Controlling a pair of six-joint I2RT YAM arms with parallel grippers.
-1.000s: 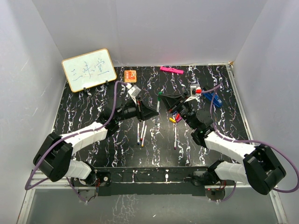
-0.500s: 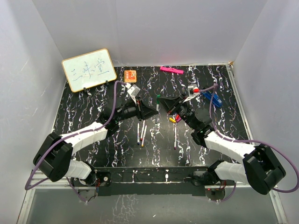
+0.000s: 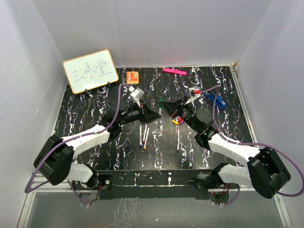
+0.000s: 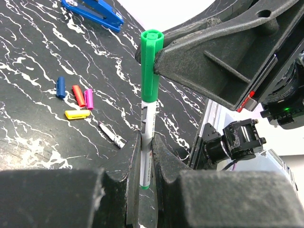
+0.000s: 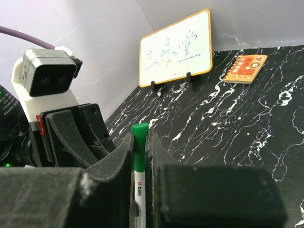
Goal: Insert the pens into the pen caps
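One white pen (image 4: 148,128) stands upright between my two grippers, with a green cap (image 4: 151,66) on its top end. My left gripper (image 4: 146,159) is shut on the white barrel. My right gripper (image 5: 140,147) is shut on the green cap (image 5: 139,142), with the barrel (image 5: 138,199) below it. From above, the pen (image 3: 160,105) sits where both grippers meet, left gripper (image 3: 156,116) and right gripper (image 3: 166,106). Blue (image 4: 60,87), red (image 4: 78,95), purple (image 4: 89,99) and yellow (image 4: 77,114) caps lie on the table. Loose pens (image 3: 143,135) lie near the middle.
Another pen (image 3: 177,138) lies at front right. A whiteboard (image 3: 90,70) stands at the back left, an orange block (image 3: 132,76) beside it, a pink bar (image 3: 174,71) at the back. A blue tool (image 3: 214,99) lies behind the right arm.
My right gripper has shifted a little left and toward the front, closing up against the left gripper. The green-capped pen stays held between both grippers.
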